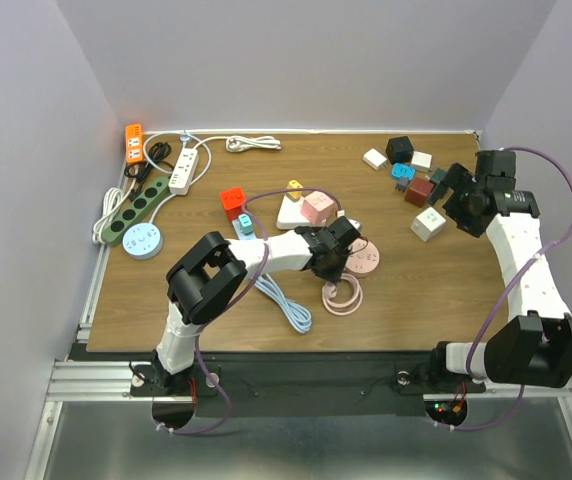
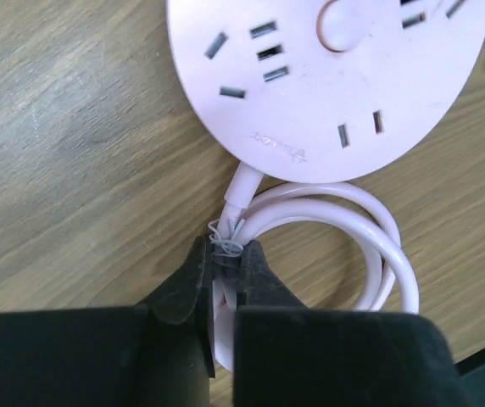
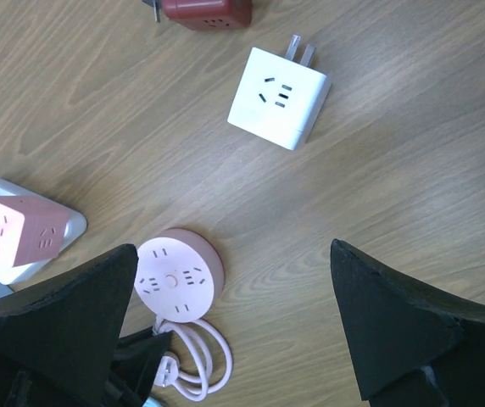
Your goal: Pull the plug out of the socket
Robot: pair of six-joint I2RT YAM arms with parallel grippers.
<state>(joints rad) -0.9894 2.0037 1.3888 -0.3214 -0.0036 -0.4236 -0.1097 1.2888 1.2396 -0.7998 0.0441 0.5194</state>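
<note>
A round pink socket (image 1: 364, 260) (image 2: 336, 76) (image 3: 177, 275) lies flat mid-table, and no plug sits in its visible slots. Its pink cord (image 1: 344, 296) (image 2: 378, 229) is coiled beside it, bound with a thin wire tie. The cord's own plug (image 3: 168, 370) lies loose at the coil. My left gripper (image 1: 331, 262) (image 2: 227, 250) is shut on the cord bundle at the tie, just below the socket's cable exit. A pink cube adapter (image 1: 316, 207) (image 3: 18, 233) sits on a white base (image 1: 291, 215) behind. My right gripper (image 1: 456, 195) (image 3: 232, 250) hangs open and empty at the right.
A white cube adapter (image 1: 428, 223) (image 3: 278, 97) and a dark red one (image 1: 418, 190) (image 3: 207, 12) lie near my right gripper among several adapters. Green (image 1: 131, 212), white (image 1: 184, 168) and orange (image 1: 133, 143) power strips line the left. A blue cable (image 1: 284, 300) lies by the left arm.
</note>
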